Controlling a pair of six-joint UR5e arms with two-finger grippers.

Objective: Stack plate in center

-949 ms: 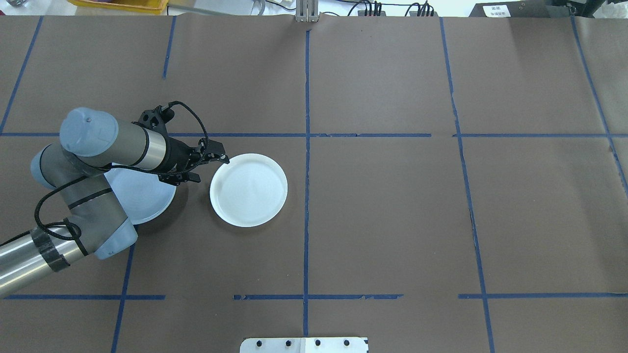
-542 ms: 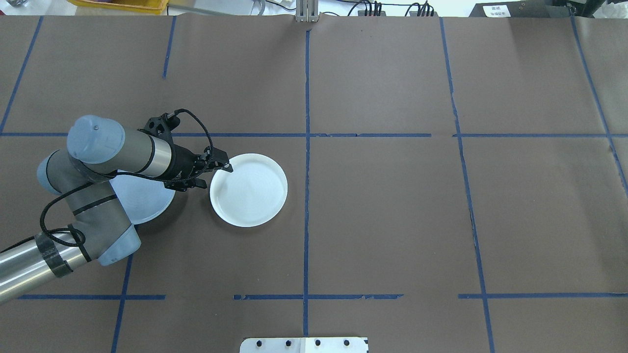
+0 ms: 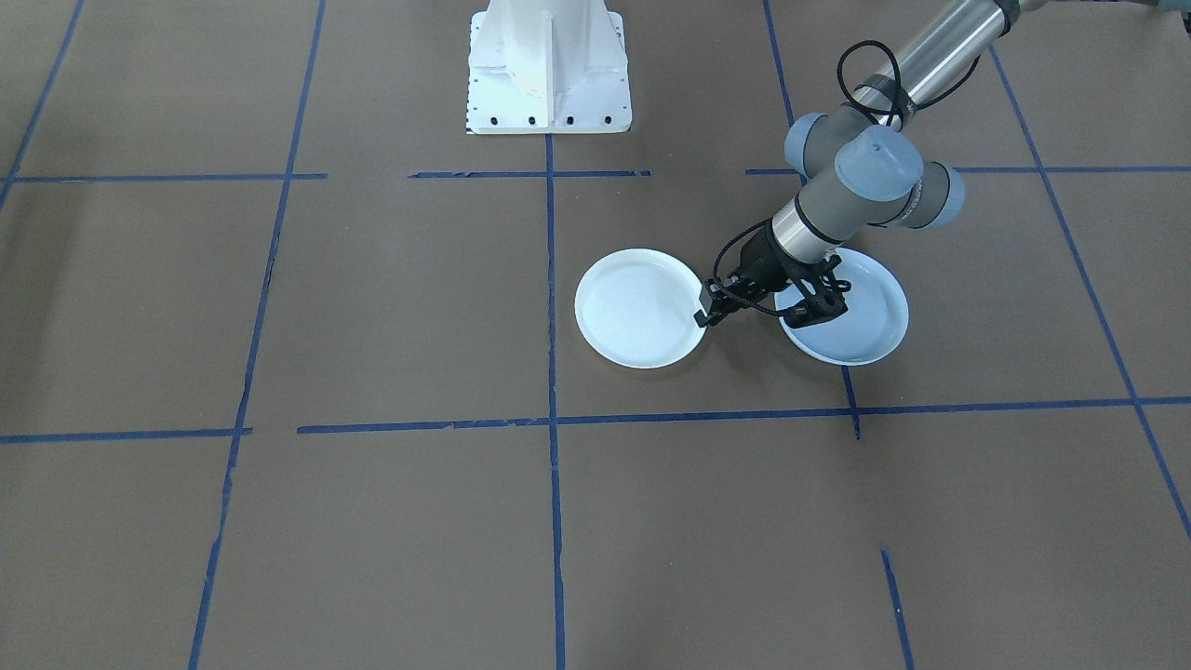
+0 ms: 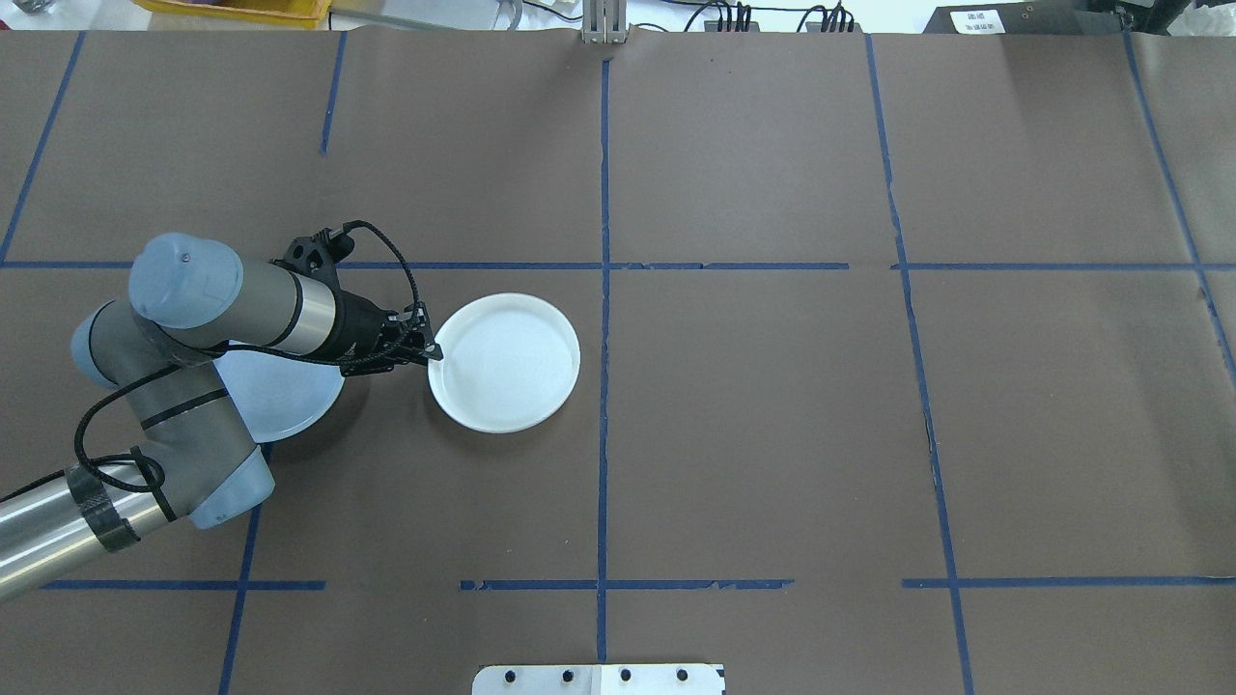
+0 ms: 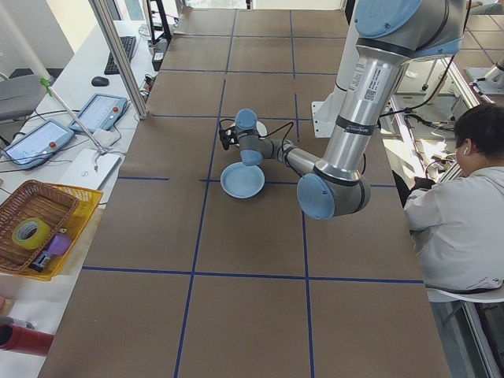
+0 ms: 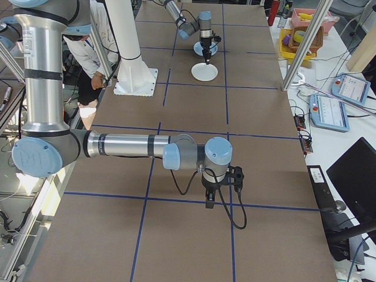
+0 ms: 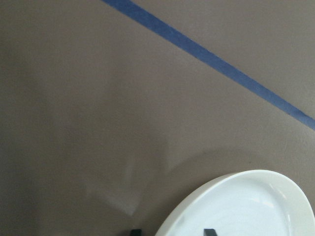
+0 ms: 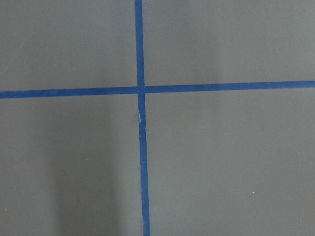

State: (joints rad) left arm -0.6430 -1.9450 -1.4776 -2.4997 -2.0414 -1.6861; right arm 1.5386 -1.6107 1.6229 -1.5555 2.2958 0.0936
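A bright white plate (image 4: 504, 362) lies just left of the table's middle tape line. My left gripper (image 4: 430, 347) is shut on its left rim. In the left wrist view the rim of the white plate (image 7: 246, 206) runs between the two dark fingertips (image 7: 209, 231) and looks tilted. The pale blue-grey plate, the center (image 4: 280, 396), rests further left, half hidden under my left forearm; in the front view the center (image 3: 861, 326) sits right of the white plate (image 3: 637, 307). My right gripper (image 6: 210, 202) hangs over bare paper far away; I cannot tell its state.
Blue tape lines (image 4: 603, 290) divide the brown paper cover into squares. The robot's white base (image 3: 547, 65) stands at the table's near edge. A person (image 5: 465, 213) sits beside the table, and a yellow basket (image 5: 39, 228) sits on a side bench.
My left gripper went from open beside the white plate to shut on its left rim. The plate has shifted slightly right and toward the far side.
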